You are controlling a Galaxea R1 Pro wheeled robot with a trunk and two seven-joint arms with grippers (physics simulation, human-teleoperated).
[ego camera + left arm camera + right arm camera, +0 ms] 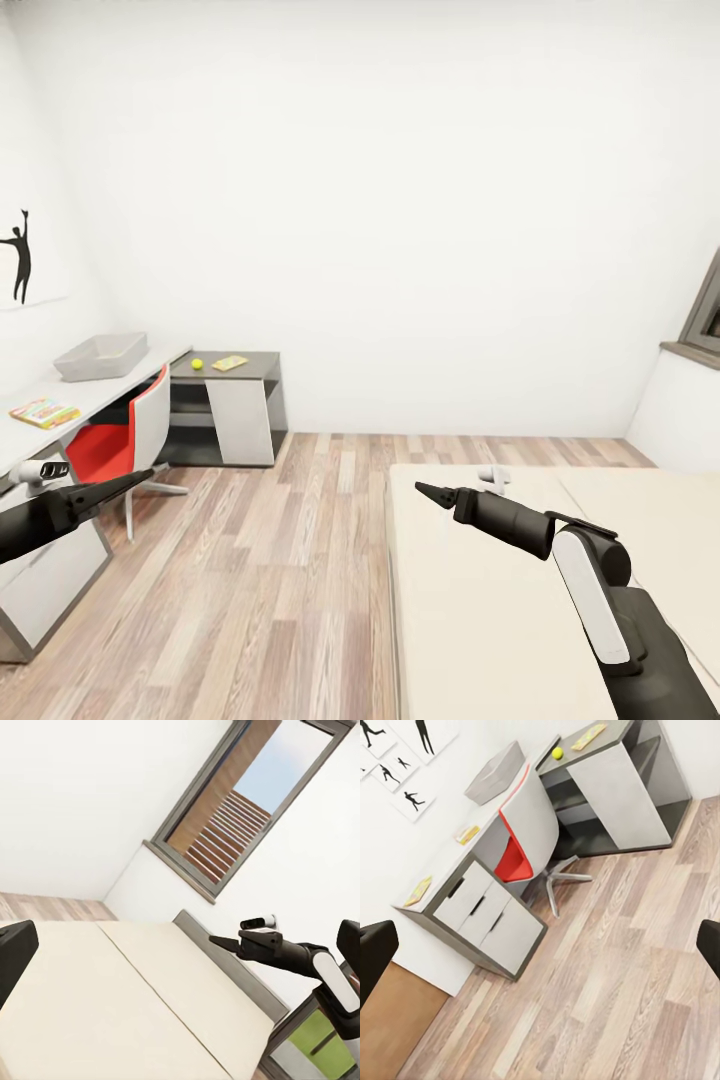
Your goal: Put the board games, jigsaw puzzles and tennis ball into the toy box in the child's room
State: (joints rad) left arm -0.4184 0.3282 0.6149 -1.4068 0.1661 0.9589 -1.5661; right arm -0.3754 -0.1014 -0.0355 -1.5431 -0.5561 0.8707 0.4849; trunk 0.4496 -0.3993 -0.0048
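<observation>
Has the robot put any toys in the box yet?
Not that I can see. The ball and a flat toy lie on the dark side unit, two more flat toys on the desk. Both grippers, left and right, hold nothing. The box looks empty, so everything is left.

You have open wood floor [290, 560] between bed [470, 620] and tabletop [95, 392]; the red and white chair [130, 440] blocks the desk's front edge.

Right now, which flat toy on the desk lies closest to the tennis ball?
The flat toy on the dark side unit, just beside the tennis ball; the other two lie far along the pale desk.
</observation>
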